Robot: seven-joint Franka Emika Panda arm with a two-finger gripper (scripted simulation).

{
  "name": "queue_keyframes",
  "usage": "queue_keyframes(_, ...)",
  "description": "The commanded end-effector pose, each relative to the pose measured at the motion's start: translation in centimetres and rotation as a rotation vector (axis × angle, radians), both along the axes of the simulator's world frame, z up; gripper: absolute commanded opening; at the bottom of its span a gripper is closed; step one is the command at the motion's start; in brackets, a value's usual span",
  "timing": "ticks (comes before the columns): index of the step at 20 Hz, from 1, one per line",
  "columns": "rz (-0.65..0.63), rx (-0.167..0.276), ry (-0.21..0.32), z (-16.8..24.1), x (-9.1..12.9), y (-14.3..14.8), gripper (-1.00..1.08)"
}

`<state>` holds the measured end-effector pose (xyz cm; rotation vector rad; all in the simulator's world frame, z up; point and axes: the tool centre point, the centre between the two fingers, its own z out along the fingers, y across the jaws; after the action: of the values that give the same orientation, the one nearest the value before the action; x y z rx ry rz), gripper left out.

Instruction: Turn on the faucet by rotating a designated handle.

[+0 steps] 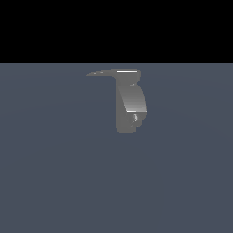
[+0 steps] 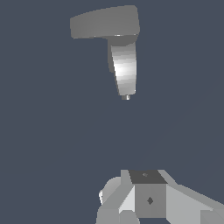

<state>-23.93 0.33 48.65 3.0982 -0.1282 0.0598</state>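
Note:
The grey metallic faucet (image 1: 131, 102) stands upright on the floor in the middle of the exterior view. It has a shiny curved front and a small outlet hole (image 1: 134, 118). The handle (image 1: 104, 72) is a thin flat lever at its top, tapering toward the exterior view's left. The wrist view shows the faucet (image 2: 124, 70) and the broad handle (image 2: 103, 22) from above, well apart from my gripper (image 2: 146, 176). The fingers sit together as one block, shut on nothing. The gripper does not show in the exterior view.
A flat blue-grey floor (image 1: 54, 182) spreads around the faucet. A black band fills the top of the exterior view. No other objects show.

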Motion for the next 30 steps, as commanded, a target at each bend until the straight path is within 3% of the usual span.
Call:
queue_keyframes(1,-0.031,0.001,0.0,-0.5,0.4,0.7,-1.0)
queue_keyframes(14,-0.278,0.014,0.001,-4.4,4.7,5.6,-1.0)
queue_keyframes(30,-0.607,0.032,0.002,-9.6,12.2,10.4,-1.0)
